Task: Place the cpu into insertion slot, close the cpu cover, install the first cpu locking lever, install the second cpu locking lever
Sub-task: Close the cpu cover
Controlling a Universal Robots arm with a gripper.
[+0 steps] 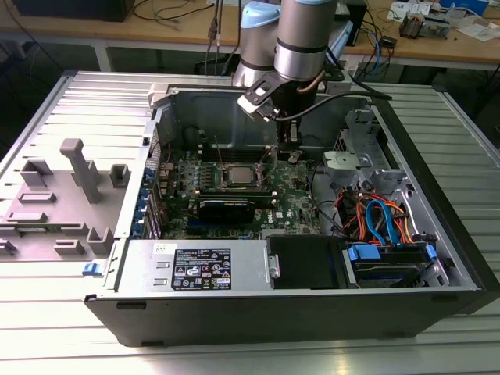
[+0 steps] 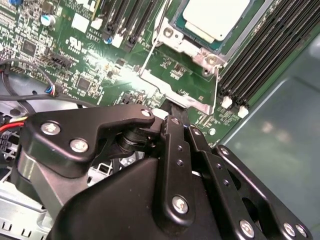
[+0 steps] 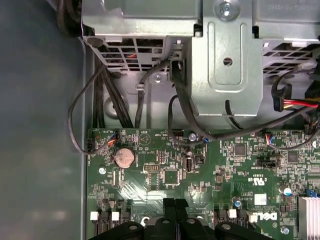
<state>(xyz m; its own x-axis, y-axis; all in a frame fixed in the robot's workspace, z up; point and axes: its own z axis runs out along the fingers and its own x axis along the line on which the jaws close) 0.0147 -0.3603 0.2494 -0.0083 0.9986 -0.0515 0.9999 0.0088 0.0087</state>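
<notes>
The cpu [image 2: 216,17], a flat square chip with a dull silver top, lies in the socket on the green board [image 1: 237,175], and the insertion slot is hidden beneath it. The silvery cpu cover [image 2: 192,46] lies as a frame around the chip. Two thin wire levers [image 2: 150,47] [image 2: 216,87] run from the socket toward a silvery bar [image 2: 175,92]. My gripper [image 2: 174,114] is shut with nothing seen between its fingers, its tip right at that bar. In the exterior view my gripper [image 1: 291,155] hangs just to the right of the socket. The black fingertips [image 3: 170,204] sit close over the board.
Long black memory slots [image 2: 270,50] flank the socket. A power supply [image 1: 195,266] lies along the case front, and a drive cage with orange and blue cables [image 1: 383,226] is at the exterior view's right. A metal bracket [image 3: 227,65] and black cables [image 3: 107,100] lie beyond the board. A grey fixture [image 1: 78,172] stands outside the case.
</notes>
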